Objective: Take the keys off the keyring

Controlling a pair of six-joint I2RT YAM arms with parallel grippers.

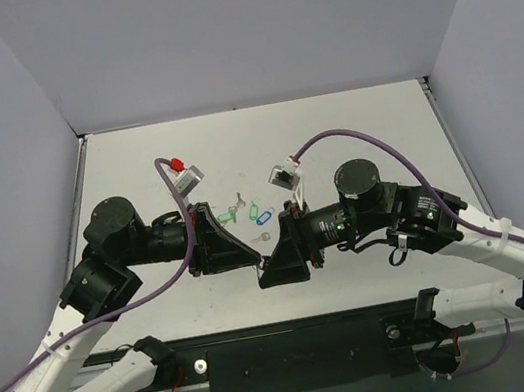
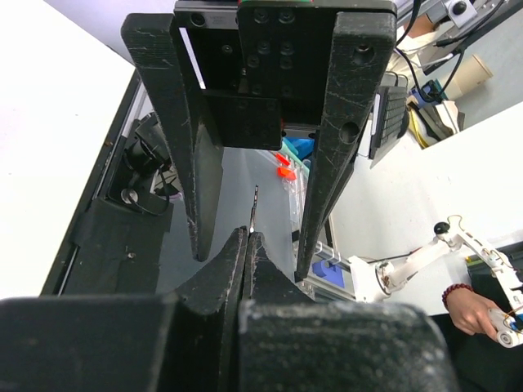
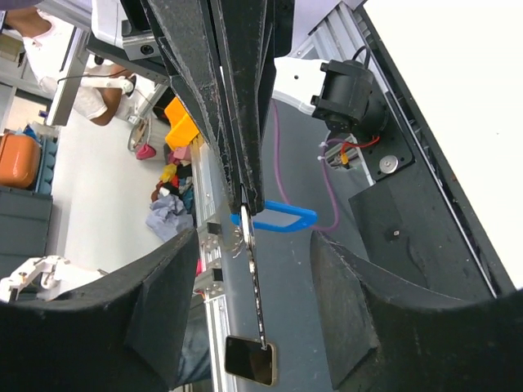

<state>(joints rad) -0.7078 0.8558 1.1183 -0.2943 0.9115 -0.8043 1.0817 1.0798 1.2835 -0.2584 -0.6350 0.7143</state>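
My left gripper (image 1: 255, 258) is shut on the head of a thin silver key (image 3: 255, 278), seen edge-on. The key points from the left fingertips (image 3: 245, 196) toward the right wrist camera. It also shows as a sliver above my left gripper (image 2: 249, 237) in the left wrist view (image 2: 254, 208). A blue oval tag (image 3: 282, 217), seemingly the keyring's, sticks out sideways at the key's head. My right gripper (image 3: 255, 237) is wide open around the key without touching it. In the top view the right gripper (image 1: 272, 255) faces the left one and the key is hidden between them.
Two green tags (image 1: 228, 216) (image 1: 251, 208), a blue tag (image 1: 264, 217) and two loose grey keys (image 1: 238, 200) (image 1: 261, 238) lie on the table just behind the grippers. A dark rectangle (image 3: 252, 361) shows at the held key's tip; I cannot tell what it is.
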